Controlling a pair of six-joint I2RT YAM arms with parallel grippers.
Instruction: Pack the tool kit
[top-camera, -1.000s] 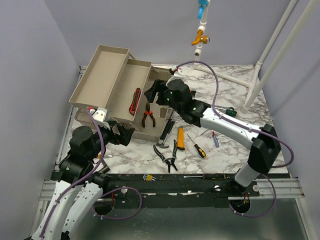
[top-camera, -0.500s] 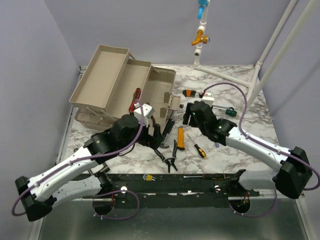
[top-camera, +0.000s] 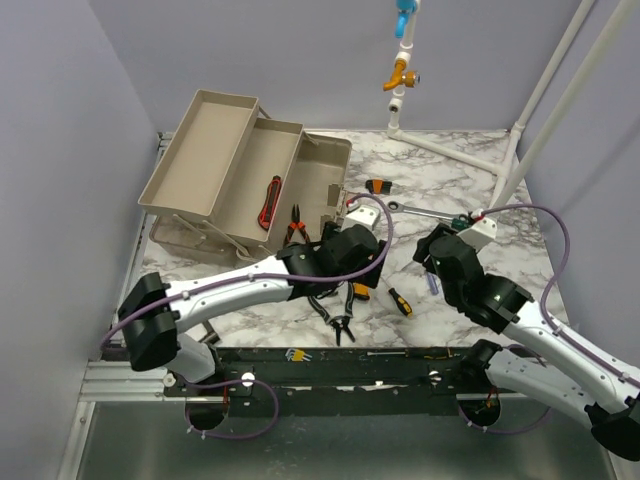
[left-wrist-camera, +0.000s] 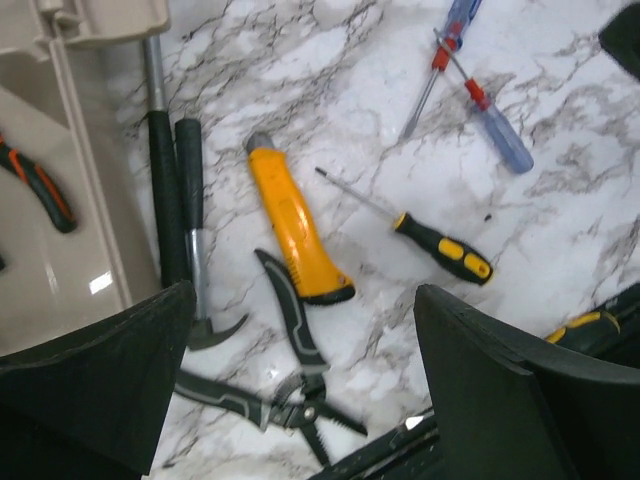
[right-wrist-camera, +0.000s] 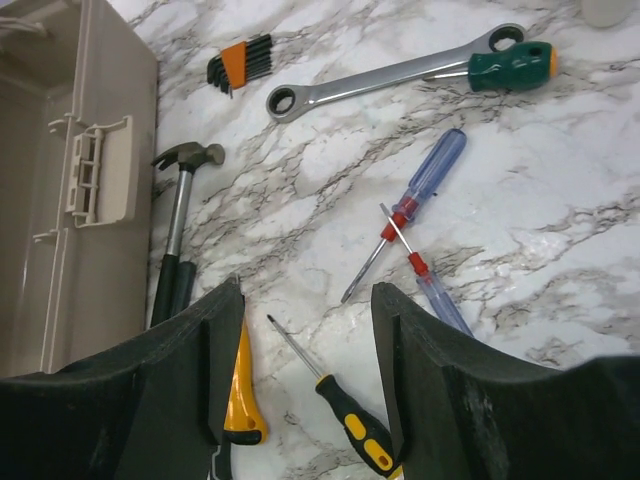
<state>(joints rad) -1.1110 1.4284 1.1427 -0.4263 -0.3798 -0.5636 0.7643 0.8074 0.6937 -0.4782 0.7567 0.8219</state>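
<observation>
Glossy marble-look table (top-camera: 470, 190); matt beige plastic toolbox (top-camera: 205, 150); shiny metal wrench (right-wrist-camera: 395, 72).

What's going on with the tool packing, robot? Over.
Left gripper open above yellow knife. Right gripper open, empty, over screwdrivers. Toolbox open, most tools on the table. Black pliers crowd the knife's end.

Open toolbox (top-camera: 318, 170) walls off far left. Hammers (left-wrist-camera: 165, 210), yellow knife (left-wrist-camera: 295, 230), pliers (left-wrist-camera: 295, 395) crowd its right side. Bare marble (top-camera: 450, 170) far right, behind wrench (top-camera: 425, 212).
</observation>
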